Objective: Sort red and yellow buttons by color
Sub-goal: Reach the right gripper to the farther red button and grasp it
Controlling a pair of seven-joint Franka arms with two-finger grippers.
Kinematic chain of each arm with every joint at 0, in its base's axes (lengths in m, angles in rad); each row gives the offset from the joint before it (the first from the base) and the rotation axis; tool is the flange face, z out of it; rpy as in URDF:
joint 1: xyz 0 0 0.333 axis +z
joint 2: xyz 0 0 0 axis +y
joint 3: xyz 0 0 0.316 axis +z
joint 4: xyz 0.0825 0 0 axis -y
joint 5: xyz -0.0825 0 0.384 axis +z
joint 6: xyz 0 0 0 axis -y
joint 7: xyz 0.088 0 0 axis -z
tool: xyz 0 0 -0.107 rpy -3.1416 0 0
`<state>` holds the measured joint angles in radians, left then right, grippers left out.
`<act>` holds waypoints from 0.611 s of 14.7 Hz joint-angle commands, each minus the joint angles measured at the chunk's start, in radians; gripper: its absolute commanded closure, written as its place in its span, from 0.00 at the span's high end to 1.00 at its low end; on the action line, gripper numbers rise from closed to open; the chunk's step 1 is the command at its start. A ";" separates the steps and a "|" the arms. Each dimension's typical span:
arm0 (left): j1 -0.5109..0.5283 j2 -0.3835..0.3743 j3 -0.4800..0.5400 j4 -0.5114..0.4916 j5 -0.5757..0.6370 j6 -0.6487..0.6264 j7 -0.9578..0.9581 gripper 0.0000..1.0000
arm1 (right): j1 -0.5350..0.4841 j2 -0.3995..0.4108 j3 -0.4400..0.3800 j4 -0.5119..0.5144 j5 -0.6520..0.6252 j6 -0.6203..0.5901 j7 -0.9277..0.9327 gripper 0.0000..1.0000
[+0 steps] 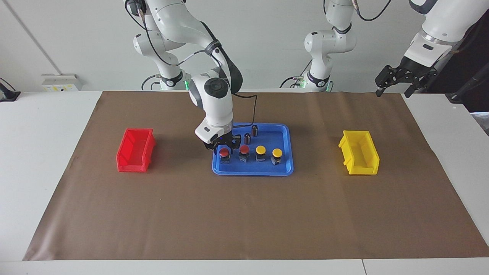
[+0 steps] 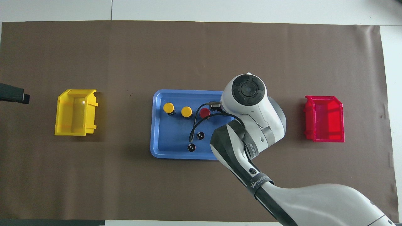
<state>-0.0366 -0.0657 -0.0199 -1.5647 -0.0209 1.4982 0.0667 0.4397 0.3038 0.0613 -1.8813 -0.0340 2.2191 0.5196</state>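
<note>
Over the blue tray (image 1: 284, 131), at the end of it toward the right arm, the right gripper (image 1: 223, 145) is being held low, directly above the red button (image 1: 224, 152) that stands last in the row. Whether its fingers are spread or already pinching the cap cannot be told; the button is being read as still standing on the tray floor, just beneath the fingertips. In the overhead view this button is being hidden by the arm's wrist. Judged from this placing, a pick of that button is being set up, since the red bin (image 1: 135, 149) is lying at the same end of the table. Beside it in the row, the second red button (image 1: 244, 150) and two yellow buttons (image 1: 260, 150) (image 1: 277, 153) are being left standing upright and untouched. Nearer the robots on the tray, two dark cylinders (image 1: 254, 130) are being left aside. Toward the left arm's end, the yellow bin (image 1: 359, 152) is sitting ready. Above the table's corner there, the left gripper (image 1: 397, 76) is being kept waiting, its fingers spread.
</note>
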 commanded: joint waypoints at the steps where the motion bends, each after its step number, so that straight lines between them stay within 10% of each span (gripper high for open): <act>1: 0.003 -0.028 -0.002 -0.035 0.016 0.020 0.004 1.00 | -0.004 -0.012 0.006 -0.042 -0.017 0.048 -0.006 0.57; 4: 0.003 -0.028 -0.002 -0.035 0.016 0.020 0.004 1.00 | -0.006 -0.009 0.005 -0.013 -0.018 0.016 -0.016 0.22; 9: 0.003 -0.029 -0.002 -0.034 0.016 0.020 0.004 1.00 | -0.088 -0.114 0.002 0.120 -0.007 -0.261 -0.210 0.16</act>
<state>-0.0366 -0.0657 -0.0199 -1.5647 -0.0209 1.4982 0.0667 0.4205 0.2822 0.0559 -1.7721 -0.0402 2.0619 0.4374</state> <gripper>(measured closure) 0.000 0.586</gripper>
